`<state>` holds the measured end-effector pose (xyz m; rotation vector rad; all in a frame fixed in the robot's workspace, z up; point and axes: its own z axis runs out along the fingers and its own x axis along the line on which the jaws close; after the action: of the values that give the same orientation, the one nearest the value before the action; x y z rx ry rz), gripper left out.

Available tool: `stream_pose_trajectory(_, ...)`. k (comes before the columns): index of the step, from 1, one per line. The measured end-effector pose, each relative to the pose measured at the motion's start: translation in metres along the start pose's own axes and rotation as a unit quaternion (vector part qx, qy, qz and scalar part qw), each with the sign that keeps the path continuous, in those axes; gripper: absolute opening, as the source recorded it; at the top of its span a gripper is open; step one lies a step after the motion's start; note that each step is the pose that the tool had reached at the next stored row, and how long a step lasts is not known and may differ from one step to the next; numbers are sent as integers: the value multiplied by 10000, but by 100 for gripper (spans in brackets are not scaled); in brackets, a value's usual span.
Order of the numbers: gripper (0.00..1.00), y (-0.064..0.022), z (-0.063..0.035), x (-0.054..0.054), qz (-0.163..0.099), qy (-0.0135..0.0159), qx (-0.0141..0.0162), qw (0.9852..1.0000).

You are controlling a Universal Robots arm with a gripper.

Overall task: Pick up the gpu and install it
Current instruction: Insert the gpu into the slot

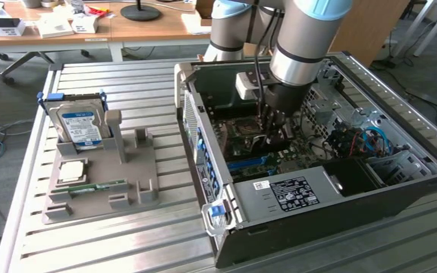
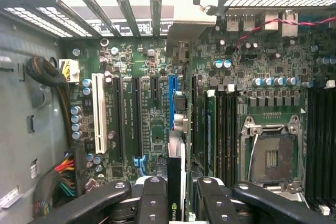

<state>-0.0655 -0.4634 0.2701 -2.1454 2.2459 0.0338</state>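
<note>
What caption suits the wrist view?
End effector holds thin black graphics card edge-on above green motherboard.

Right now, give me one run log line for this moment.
gripper: shut on gpu | place: inside computer case, over motherboard | seated: cannot tell

1 ea. is counted: table (image 1: 127,85), PC case (image 1: 317,196), HDD (image 1: 82,126), RAM stick (image 1: 97,187), CPU chip (image 1: 72,170), holder (image 1: 131,190), gpu (image 2: 174,192), claw (image 2: 181,184), robot arm (image 1: 302,40).

Black gpu (image 2: 174,182) (green motherboard (image 2: 152,135), blue slot (image 2: 171,95)).
</note>
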Motion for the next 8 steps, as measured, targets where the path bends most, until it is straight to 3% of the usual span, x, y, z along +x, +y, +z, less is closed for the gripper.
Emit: stream_pose_trajectory(8,26,4,-1,29,0,4,0,10000)
